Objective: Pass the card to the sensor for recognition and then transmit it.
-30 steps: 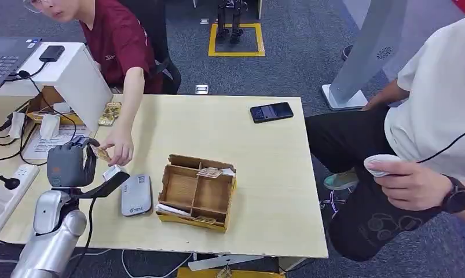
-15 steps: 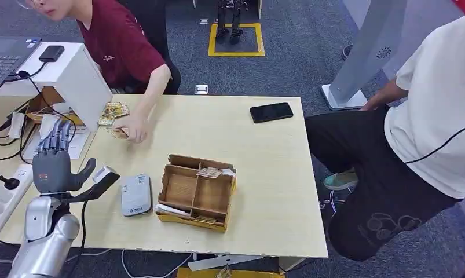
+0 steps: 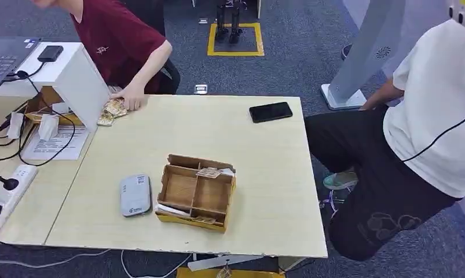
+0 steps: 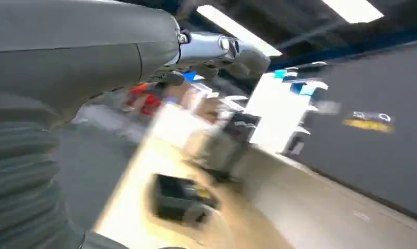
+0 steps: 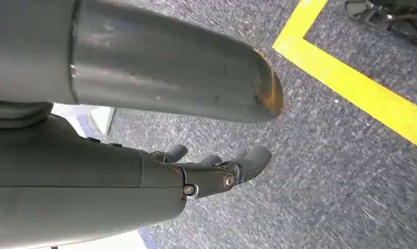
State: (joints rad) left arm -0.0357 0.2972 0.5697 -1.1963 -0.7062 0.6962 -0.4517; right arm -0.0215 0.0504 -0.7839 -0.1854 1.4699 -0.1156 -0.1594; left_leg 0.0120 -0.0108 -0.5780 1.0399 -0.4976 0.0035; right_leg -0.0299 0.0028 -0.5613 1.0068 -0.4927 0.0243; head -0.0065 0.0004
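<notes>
The grey card sensor (image 3: 135, 195) lies flat near the table's front edge, left of a cardboard box (image 3: 182, 188) with compartments. A card (image 3: 208, 172) rests on the box's far divider. A small pile of cards (image 3: 110, 109) lies at the table's far left, with the hand (image 3: 130, 97) of a person in a red shirt resting on it. My left hand (image 4: 144, 57) appears blurred in the left wrist view, stretched out with nothing in it. My right hand (image 5: 144, 176) hangs over grey carpet, its fingers (image 5: 232, 168) loosely bent and holding nothing.
A black phone (image 3: 271, 112) lies at the table's far right. A white stand (image 3: 79, 78), cables and a power strip (image 3: 13, 179) crowd the left side. A person in a white shirt (image 3: 432, 110) sits close to the table's right edge.
My left hand held a card beside the person's hand, opened empty, and has dropped out of the head view. The person's hand moved back to the card pile.
</notes>
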